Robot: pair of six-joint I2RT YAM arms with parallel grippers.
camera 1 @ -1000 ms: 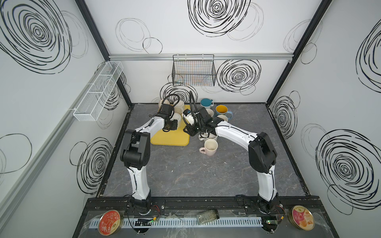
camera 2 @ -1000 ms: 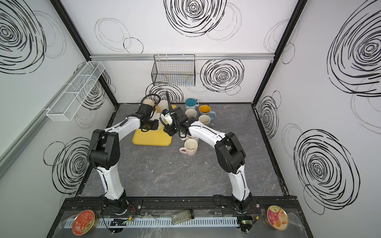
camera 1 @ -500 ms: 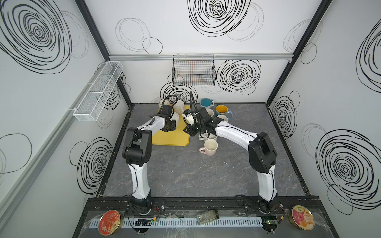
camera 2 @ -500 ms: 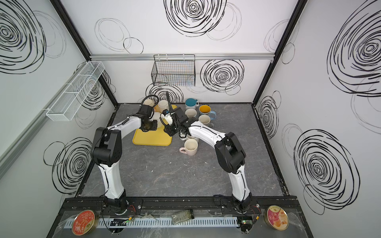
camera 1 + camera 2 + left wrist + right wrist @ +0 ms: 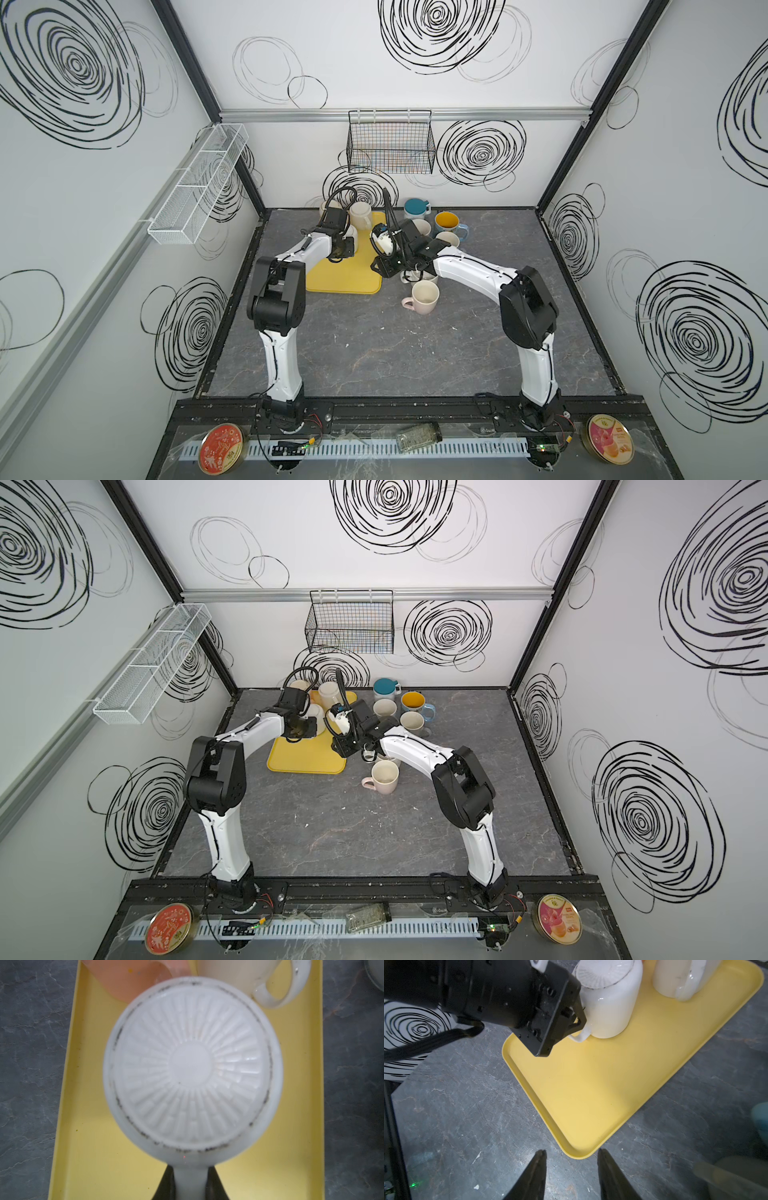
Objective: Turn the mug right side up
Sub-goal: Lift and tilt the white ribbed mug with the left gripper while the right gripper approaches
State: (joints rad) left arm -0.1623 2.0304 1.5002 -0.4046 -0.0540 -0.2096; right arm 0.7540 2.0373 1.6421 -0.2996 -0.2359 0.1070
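Near edge: a red round tin (image 5: 221, 448) and a pink round tin (image 5: 609, 438) at the rail's ends, with a small jar (image 5: 417, 436) lying between them. Beyond is the dark marbled tabletop (image 5: 374, 353).

A pale pink ceramic mug (image 5: 424, 296) stands upright near the yellow plastic tray (image 5: 612, 1084), off its near right corner. Over that corner hangs the right gripper (image 5: 571, 1152), jaws apart with nothing between them. Its forearm crosses above another pale mug (image 5: 409, 277).

Mid-tray: the white ceramic mug (image 5: 192, 1068) stands on the tray mouth down, ribbed base up. Reaching in from the left, the left gripper (image 5: 190, 1169) is pinched tight on its handle.

Crowding it on the far side are a cream mug (image 5: 239, 976) and a peach cup (image 5: 135, 978), both just beside it. Whether they touch it, cannot tell.

Right of the tray is a cluster of mugs: beige ones, a blue mug with yellow inside (image 5: 449, 222), and a teal-topped mug (image 5: 417, 206) farthest.

Far wall: a black wire basket (image 5: 390, 145).
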